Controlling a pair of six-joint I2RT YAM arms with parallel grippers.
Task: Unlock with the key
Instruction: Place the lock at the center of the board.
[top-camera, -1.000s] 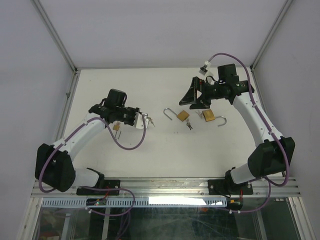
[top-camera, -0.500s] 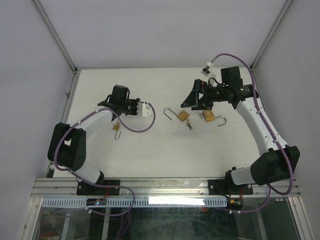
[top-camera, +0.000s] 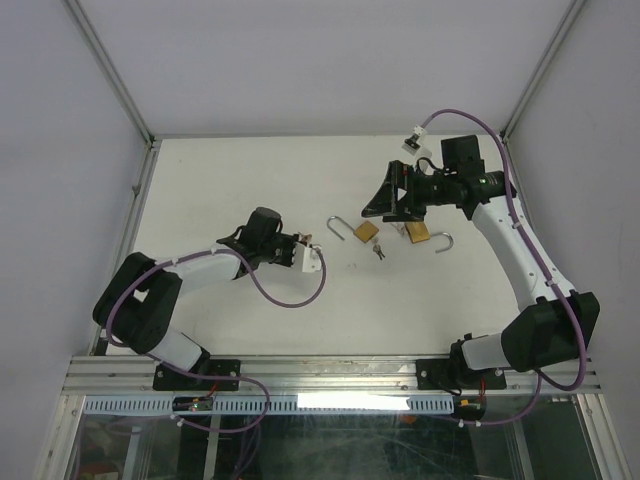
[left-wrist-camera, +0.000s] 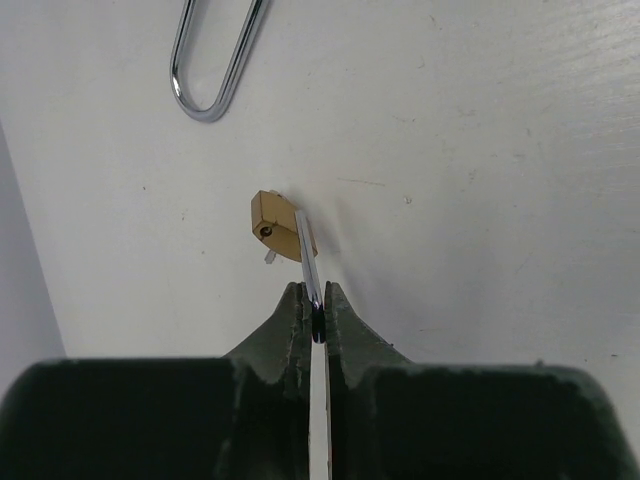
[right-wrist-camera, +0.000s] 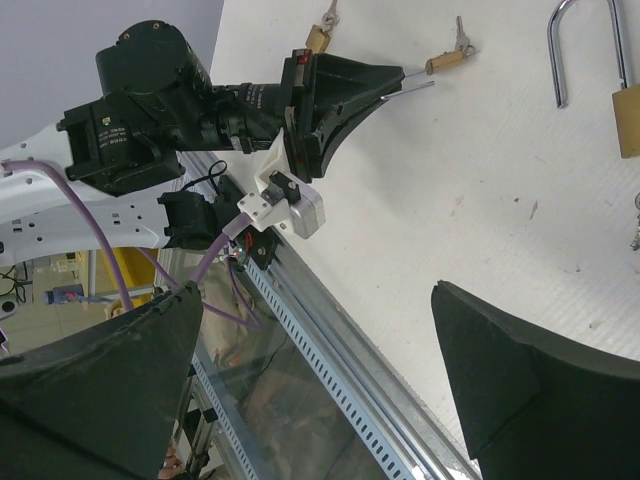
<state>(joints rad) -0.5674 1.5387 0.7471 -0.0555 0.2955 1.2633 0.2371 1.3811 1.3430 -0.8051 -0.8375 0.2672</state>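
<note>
Pinching the thin silver shackle (left-wrist-camera: 311, 268) of a small brass padlock (left-wrist-camera: 274, 221) with the left gripper (left-wrist-camera: 314, 300), with both fingers pressed together on the metal at their very tips. Holding that padlock just ahead of the fingertips, over the white table (left-wrist-camera: 480, 150). Judging from the right wrist view, with a small key (right-wrist-camera: 461, 38) sticking out past the far end of the brass body. Cannot tell whether seated in the keyhole or merely hanging there. Holding nothing in the right gripper (right-wrist-camera: 315, 300), spread wide, well apart from the left one and facing it. Further ahead of the left fingertips and off to their left, on the table: the shackle loop (left-wrist-camera: 212, 60) of a larger padlock.

Watch for pivoting. With so little of a smooth, narrow shackle in the pinch, one sideways push on the key probably enough to swing the brass body or slide it out altogether. Watch also for a missed grasp: a tiny key, wide-spread fingers, and little room beside the left fingertips. Expect a knock between the two grippers on any hasty approach. Beware, too, of twisting before a full seat in the keyhole, likely to jam or drop the key.
</note>
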